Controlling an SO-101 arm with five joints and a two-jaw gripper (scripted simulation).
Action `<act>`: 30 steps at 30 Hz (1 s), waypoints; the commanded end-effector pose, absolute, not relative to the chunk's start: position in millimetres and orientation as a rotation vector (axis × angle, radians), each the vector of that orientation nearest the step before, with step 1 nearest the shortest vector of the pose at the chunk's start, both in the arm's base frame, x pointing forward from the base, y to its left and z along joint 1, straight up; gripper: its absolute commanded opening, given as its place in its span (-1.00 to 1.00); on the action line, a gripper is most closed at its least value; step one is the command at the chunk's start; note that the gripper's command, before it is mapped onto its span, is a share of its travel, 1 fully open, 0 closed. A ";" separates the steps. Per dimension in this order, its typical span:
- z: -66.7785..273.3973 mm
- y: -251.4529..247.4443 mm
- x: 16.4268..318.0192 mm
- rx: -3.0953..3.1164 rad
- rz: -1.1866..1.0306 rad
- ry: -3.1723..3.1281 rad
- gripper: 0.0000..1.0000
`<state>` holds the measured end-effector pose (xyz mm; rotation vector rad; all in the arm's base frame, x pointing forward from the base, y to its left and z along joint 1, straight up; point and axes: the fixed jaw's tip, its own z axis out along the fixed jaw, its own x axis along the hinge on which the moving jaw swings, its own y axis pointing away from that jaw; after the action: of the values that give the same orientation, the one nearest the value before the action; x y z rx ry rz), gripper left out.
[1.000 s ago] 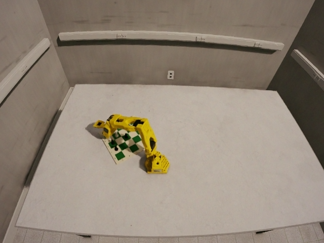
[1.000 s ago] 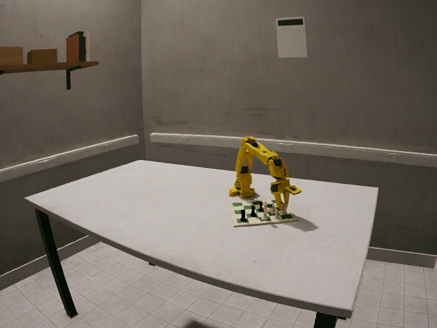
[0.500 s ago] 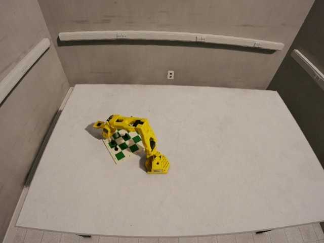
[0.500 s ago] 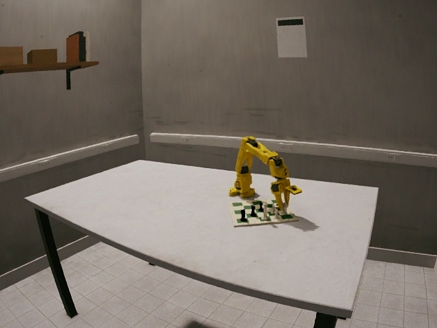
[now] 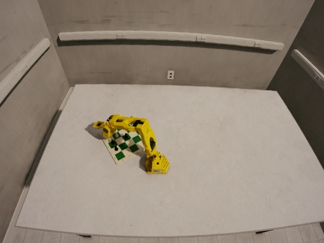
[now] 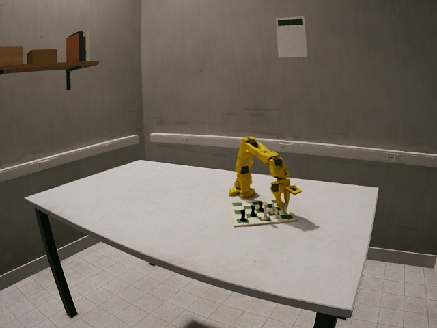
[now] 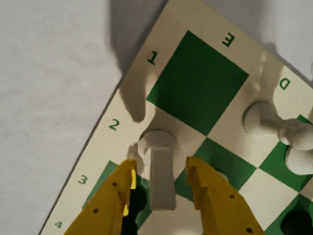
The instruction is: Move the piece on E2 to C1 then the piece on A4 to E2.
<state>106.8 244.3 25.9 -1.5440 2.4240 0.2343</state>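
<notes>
The pincer (image 5: 101, 135) (image 6: 284, 208) (image 7: 161, 168), slightly parted and gripping nothing, brackets the white piece (image 7: 157, 142) upright on E2 — at six o'clock from E1's green square (image 7: 198, 82) — presumably centring its fingers before pinching, since neighbours crowd three o'clock.
</notes>
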 end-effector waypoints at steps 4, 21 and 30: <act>26.2 241.2 102.9 -1.548 0.229 2.438 -0.73; 40.9 241.0 102.8 -1.548 0.229 2.438 -0.73; 61.3 240.4 102.6 -1.548 0.230 2.438 -0.73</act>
<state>103.8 237.9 50.2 -1.5588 2.4481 0.2119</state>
